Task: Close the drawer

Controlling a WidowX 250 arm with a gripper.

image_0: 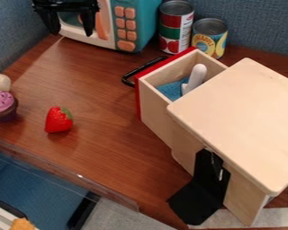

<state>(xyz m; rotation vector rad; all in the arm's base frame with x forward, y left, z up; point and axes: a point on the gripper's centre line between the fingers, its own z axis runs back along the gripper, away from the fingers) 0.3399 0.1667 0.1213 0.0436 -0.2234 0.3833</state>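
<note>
Hand (71, 32) at the far left, over the desk (104, 99), its fingers spread apart; I read it as released, nothing grasped. Just behind it, a toy microwave (134, 22) with orange buttons. To the right of that, two cans (175, 27) (209, 38) side by side, the left one taller. Drawer (155, 105) right of centre, well apart from my hand: pulled out of its pale wooden box (242, 121), red front and black handle (131, 74) facing far left. Inside I see blue cloth (170, 91) and a white rounded piece (196, 76). Black flap (197, 197) at the box's near side. Strawberry (58, 120) left of the drawer; purple-topped cupcake (2, 105) at the left edge.
</note>
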